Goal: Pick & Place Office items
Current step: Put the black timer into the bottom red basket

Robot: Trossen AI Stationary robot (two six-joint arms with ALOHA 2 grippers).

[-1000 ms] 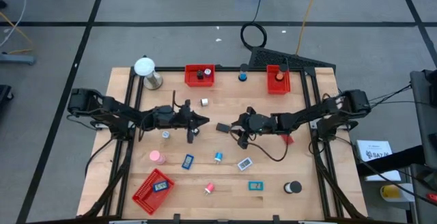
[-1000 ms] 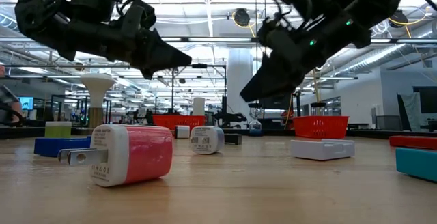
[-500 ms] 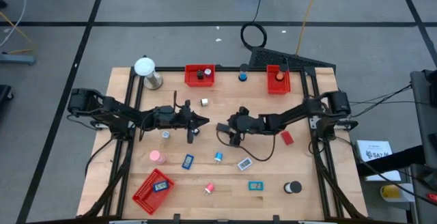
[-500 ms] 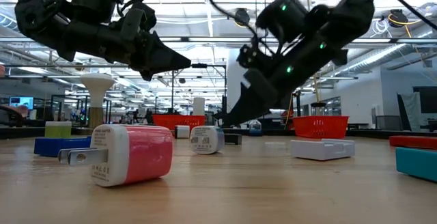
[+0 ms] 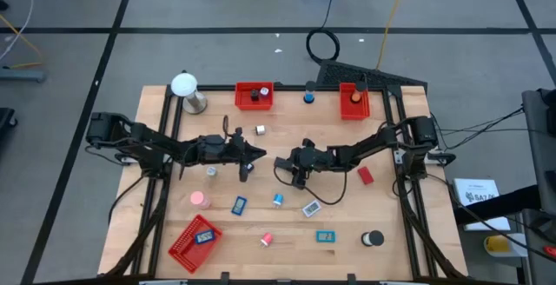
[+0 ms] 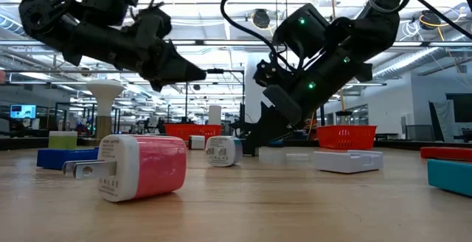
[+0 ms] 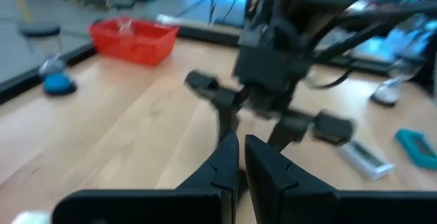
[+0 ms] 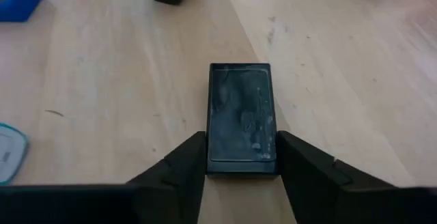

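Nearest the table-level camera, a pink and white plug adapter (image 6: 140, 167) was seen lying on the wooden table (image 5: 347, 250), with a small white charger (image 6: 223, 151) and a flat white piece (image 6: 348, 160) a little farther back. From above, the near edge of the table was shown to hold a tilted red mesh tray (image 5: 195, 240) with a blue item inside, a teal rectangle (image 5: 325, 236) and a black roll (image 5: 373, 238).

At mid-table, the right gripper (image 5: 287, 165) was lowered to the surface, its fingers (image 8: 179, 164) set on either side of a flat black rectangular piece (image 8: 241, 118) and pressed against its long edges; the piece was still flat on the wood. A red block (image 5: 365, 175) lay on the table just beside the right arm.

The left gripper (image 5: 258, 153) was held above the table, just left of the right one, its fingers (image 7: 224, 162) nearly shut, with only a thin gap and nothing between them.

Along the far edge, two more red mesh trays (image 5: 254, 95) were placed, with a white ball on a silver stand (image 5: 186, 91) to their left.
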